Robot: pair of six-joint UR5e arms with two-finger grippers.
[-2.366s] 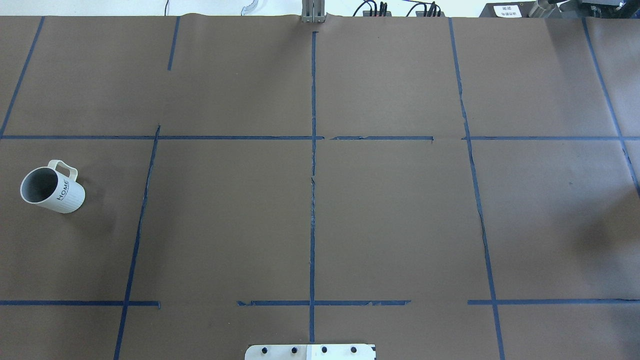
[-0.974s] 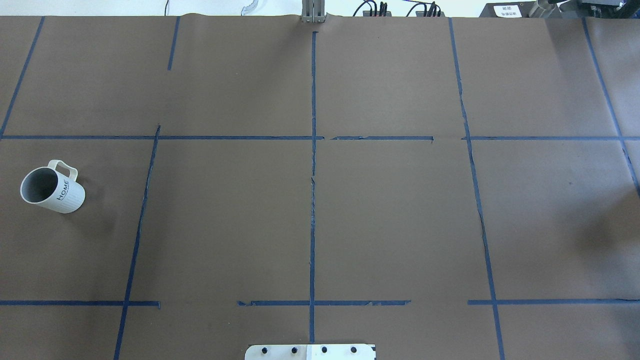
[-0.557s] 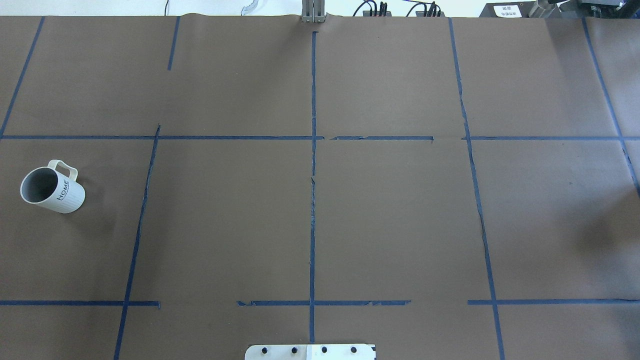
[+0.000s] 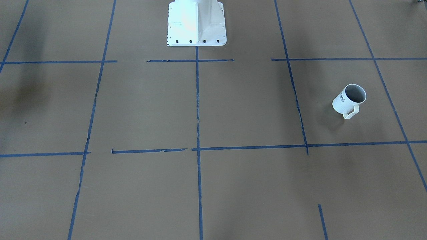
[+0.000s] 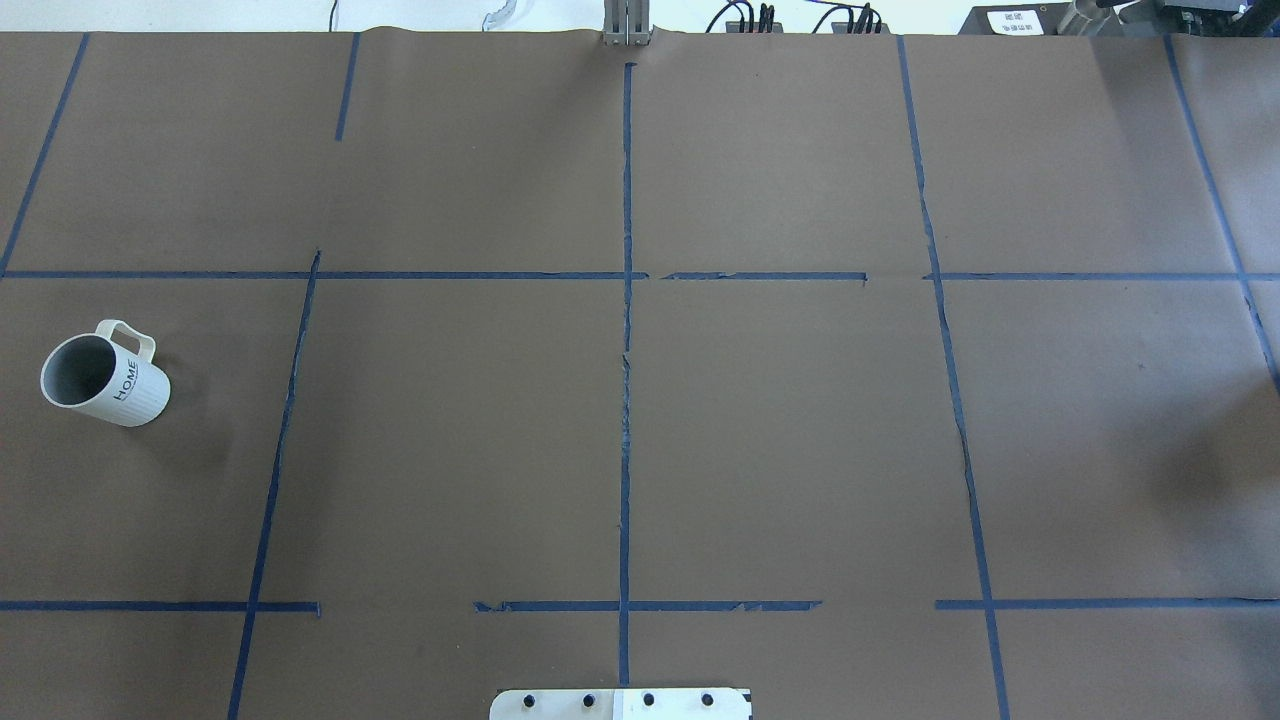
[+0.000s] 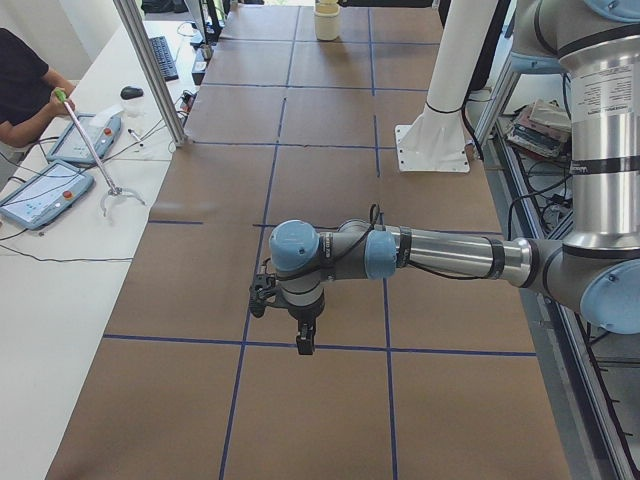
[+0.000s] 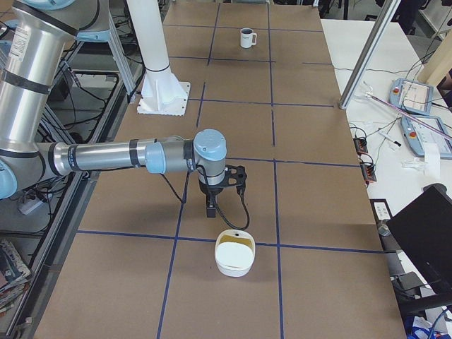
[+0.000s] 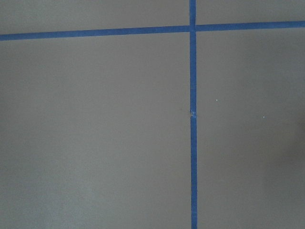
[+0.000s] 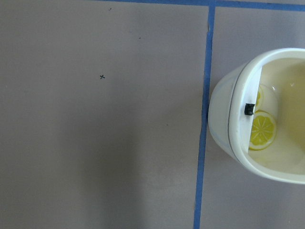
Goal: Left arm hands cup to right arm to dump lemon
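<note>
The cup (image 5: 105,378) stands upright on the table (image 5: 800,450), out at about 9 o'clock in the overhead view. Its handle points to about 1 o'clock and its grey inside is open to the camera. Nothing touches it, and both arms are well apart from it.

The left arm (image 6: 440,250) reaches out low over the table. Its hand (image 6: 303,347) points straight down and hangs well above the table. It shows only in the side view, so I cannot tell whether its fingers are apart or together. The left wrist camera shows bare table, with the tape lines crossing at about 1 o'clock.

The right arm (image 7: 106,157) stretches out the same way, with its hand (image 7: 210,212) pointing down. I cannot tell for that hand either. A white tub (image 7: 233,270) sits on the table near it, at about 5 o'clock from the hand in the right-end view. The right wrist camera catches the tub at 3 o'clock, with yellow lemon-slice pictures inside.
</note>
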